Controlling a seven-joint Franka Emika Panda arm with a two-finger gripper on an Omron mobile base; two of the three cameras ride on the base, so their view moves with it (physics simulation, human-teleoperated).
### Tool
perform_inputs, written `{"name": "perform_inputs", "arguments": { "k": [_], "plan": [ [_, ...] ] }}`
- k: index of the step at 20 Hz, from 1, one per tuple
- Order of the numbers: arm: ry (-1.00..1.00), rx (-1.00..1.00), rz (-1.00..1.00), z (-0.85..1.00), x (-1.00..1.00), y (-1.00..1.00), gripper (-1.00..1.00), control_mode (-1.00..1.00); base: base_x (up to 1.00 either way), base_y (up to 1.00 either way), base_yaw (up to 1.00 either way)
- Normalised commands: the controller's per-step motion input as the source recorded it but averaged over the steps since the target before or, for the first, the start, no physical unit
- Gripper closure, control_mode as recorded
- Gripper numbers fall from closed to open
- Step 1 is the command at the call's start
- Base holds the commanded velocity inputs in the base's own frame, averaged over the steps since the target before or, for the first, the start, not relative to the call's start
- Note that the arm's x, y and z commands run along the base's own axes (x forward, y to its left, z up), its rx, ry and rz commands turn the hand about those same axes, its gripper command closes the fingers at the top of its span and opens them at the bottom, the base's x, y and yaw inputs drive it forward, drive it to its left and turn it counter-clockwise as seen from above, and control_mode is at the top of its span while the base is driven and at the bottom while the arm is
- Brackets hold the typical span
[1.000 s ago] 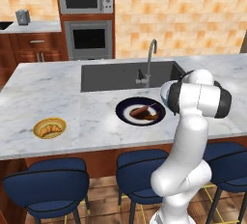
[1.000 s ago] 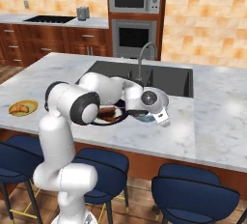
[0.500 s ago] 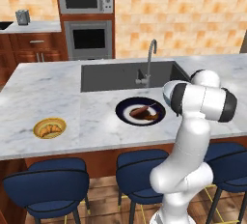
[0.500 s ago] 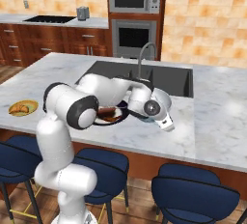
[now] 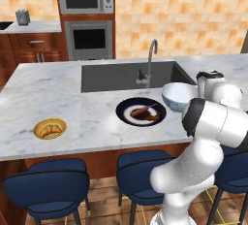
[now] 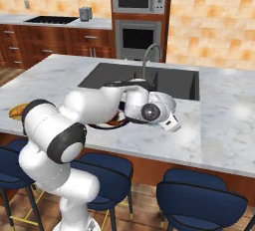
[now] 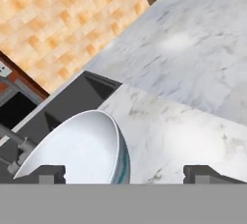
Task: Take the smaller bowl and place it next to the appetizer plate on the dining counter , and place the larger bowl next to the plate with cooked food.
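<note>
Since a second ago the pincer (image 7: 124,174) has sprung wide and let go, gripping nothing. Between its tips the big bowl (image 5: 178,96) rests on the bench (image 5: 92,120), just beside the dark plate (image 5: 141,112) of cooked food; that placement looks done.

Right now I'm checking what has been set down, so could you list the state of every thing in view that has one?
larger bowl: upright on the dining counter, beside the plate with cooked food, empty.
gripper: open, its fingers astride the bowl's rim.
plate with cooked food: flat, bearing reddish food.
appetizer plate: flat, bearing pastry, no bowl beside it.
faucet: no water running.
</note>
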Motion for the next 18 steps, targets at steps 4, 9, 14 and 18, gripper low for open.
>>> {"name": "perform_inputs", "arguments": {
  "k": [4,9,14,18],
  "plan": [
    [0.05,-0.05,0.01,1.0,-0.21,0.01,-1.0,-1.0,0.0,0.0,0.0],
    [0.2,-0.05,0.0,1.0,-0.27,0.07,-1.0,-1.0,0.0,0.0,0.0],
    [0.38,-0.02,0.02,1.0,-0.38,0.26,-1.0,-1.0,0.0,0.0,0.0],
    [0.27,-0.03,0.07,1.0,-0.06,0.26,-1.0,-1.0,0.0,0.0,0.0]
  ]
}}
